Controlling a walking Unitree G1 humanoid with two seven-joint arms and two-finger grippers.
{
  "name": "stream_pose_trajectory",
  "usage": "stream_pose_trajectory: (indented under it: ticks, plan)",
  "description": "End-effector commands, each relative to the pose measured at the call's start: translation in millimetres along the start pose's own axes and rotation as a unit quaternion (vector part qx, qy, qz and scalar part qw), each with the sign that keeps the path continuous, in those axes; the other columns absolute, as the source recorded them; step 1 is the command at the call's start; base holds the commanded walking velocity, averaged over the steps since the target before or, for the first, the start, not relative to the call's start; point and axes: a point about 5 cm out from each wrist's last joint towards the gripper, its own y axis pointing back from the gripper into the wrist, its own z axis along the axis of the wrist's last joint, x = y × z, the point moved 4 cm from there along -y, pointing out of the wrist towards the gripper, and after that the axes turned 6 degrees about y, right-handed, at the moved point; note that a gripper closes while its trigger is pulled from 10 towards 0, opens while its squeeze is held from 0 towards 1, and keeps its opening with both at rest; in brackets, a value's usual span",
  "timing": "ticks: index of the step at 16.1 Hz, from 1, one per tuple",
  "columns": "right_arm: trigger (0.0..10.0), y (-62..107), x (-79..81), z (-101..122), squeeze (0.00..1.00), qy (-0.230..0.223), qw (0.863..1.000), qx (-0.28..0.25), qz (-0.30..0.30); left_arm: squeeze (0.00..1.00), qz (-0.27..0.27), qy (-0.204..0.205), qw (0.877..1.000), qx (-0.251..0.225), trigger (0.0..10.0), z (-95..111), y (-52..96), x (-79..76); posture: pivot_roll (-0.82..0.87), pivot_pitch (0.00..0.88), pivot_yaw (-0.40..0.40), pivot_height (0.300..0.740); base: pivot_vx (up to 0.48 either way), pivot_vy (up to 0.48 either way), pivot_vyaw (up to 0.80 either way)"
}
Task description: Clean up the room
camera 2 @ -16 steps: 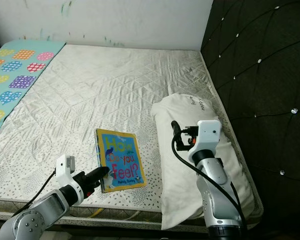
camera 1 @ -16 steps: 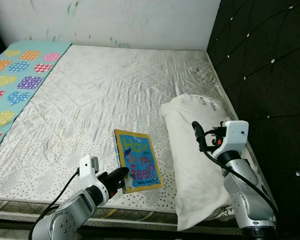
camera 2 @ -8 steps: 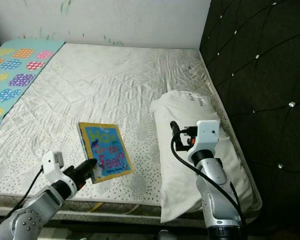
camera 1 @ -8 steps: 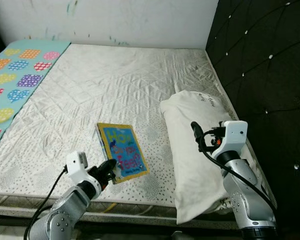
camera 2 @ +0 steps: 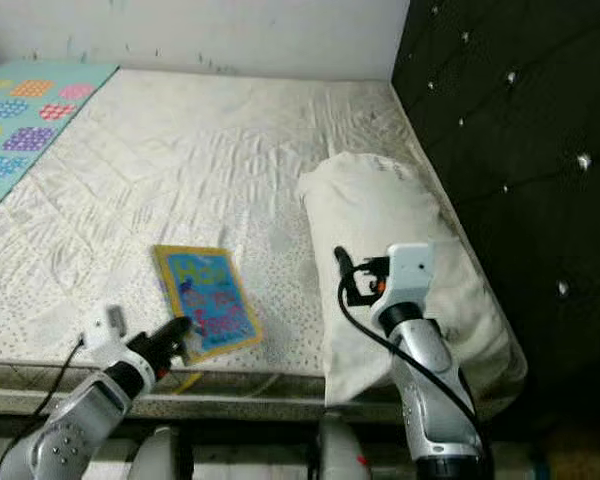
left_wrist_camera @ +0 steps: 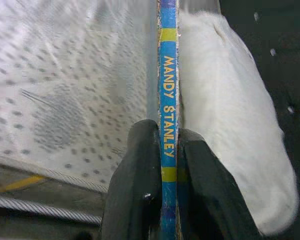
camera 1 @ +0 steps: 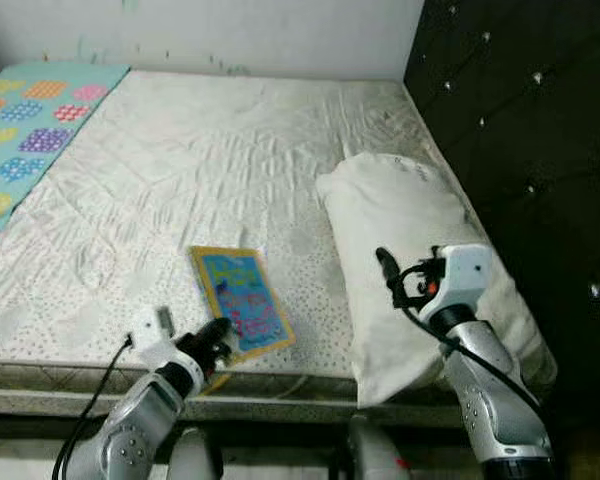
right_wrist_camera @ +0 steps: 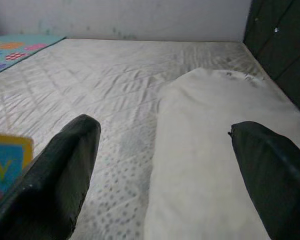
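Observation:
A blue picture book with a yellow border [camera 1: 241,300] is held up over the white mattress [camera 1: 210,170] near its front edge. My left gripper [camera 1: 217,335] is shut on the book's near corner; in the left wrist view both black fingers [left_wrist_camera: 140,170] pinch the spine of the book [left_wrist_camera: 167,100] lettered "MANDY STANLEY". A white pillow [camera 1: 410,240] lies along the right side of the bed. My right gripper [camera 1: 385,268] hovers open over the pillow's left edge, its fingers [right_wrist_camera: 65,170] spread wide with nothing between them.
A turquoise blanket with coloured patches [camera 1: 25,130] covers the bed's far left. A black tufted headboard [camera 1: 520,130] runs down the right side. A white wall [camera 1: 210,30] stands behind. The bed's front edge [camera 1: 280,405] is just below the book.
The camera has backed off and dropped, so the bed's front edge shows. My left gripper has pulled the book toward the front edge and to the left. The right arm has moved lower.

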Motion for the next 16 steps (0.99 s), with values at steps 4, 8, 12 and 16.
stream_pose_trajectory:
  ticks: [4,8,12,16]
  plan:
    - [10.0,3.7,13.0,6.5,0.0,-0.01,0.998,-0.009,0.058,0.0,0.012,-0.017,0.998,-0.054,10.0,21.2,11.5,3.2,-0.12,0.095,-0.024,0.629,0.0,0.0,0.0]
    - [10.0,9.8,22.0,1.3,0.0,-0.008,0.996,0.0,0.089,0.0,0.017,-0.023,0.997,-0.071,10.0,25.5,20.5,9.0,-0.11,0.111,-0.04,0.629,0.0,0.0,0.0]
    - [10.0,11.2,13.2,5.0,0.0,0.001,0.997,0.001,0.08,0.0,-0.021,-0.021,0.998,-0.059,10.0,32.6,14.0,0.4,-0.13,0.13,-0.053,0.629,0.0,0.0,0.0]
    - [10.0,22.2,-5.0,8.2,0.0,0.026,0.998,0.008,0.049,0.0,-0.063,-0.036,0.997,-0.025,10.0,43.7,-5.6,-7.2,-0.18,0.166,-0.072,0.629,0.0,0.0,0.0]
